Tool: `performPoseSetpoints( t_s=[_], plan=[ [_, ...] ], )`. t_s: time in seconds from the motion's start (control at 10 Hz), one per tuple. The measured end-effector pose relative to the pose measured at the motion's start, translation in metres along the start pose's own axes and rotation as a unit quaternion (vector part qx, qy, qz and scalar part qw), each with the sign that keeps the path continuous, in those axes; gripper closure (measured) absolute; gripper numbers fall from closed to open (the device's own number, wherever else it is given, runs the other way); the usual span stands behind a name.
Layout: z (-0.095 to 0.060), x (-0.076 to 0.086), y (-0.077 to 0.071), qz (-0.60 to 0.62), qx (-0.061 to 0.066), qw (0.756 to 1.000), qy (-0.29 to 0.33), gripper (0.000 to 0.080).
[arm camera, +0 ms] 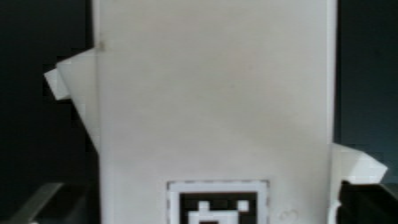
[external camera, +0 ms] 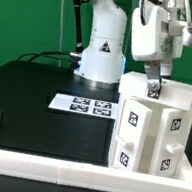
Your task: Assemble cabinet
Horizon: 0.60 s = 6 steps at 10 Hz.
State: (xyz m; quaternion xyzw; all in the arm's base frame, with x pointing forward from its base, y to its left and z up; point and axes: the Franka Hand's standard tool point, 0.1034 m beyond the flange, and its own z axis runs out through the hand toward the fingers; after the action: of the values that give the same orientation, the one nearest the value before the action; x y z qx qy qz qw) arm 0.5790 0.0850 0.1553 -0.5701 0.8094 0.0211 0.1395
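Observation:
The cabinet (external camera: 154, 129) is a large white boxy body with black-and-white tags, standing at the front of the exterior view's right. My gripper (external camera: 152, 86) comes down onto its top near edge. In the wrist view a long white panel of the cabinet (arm camera: 214, 100) fills the middle, with a tag (arm camera: 217, 206) at the gripper's end. My gripper (arm camera: 210, 208) straddles this panel. One dark finger (arm camera: 43, 200) lies against each long edge. The jaws look closed on the panel.
The marker board (external camera: 85, 106) lies flat on the black table beside the robot's base (external camera: 98, 59). A low white border rail (external camera: 42, 164) runs along the front and the exterior view's left edge. Black cables hang behind the base.

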Motion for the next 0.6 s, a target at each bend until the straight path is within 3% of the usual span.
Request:
performPoseSetpoints(
  t_s=[0.1, 0.2, 0.6],
  plan=[
    [-0.004, -0.003, -0.001, -0.007, 0.003, 1.0, -0.003, 0.0065],
    [-0.008, -0.006, -0.002, -0.013, 0.005, 1.0, -0.007, 0.0011],
    [-0.022, -0.013, -0.007, -0.02, 0.017, 0.999, -0.03, 0.0002]
  ],
)
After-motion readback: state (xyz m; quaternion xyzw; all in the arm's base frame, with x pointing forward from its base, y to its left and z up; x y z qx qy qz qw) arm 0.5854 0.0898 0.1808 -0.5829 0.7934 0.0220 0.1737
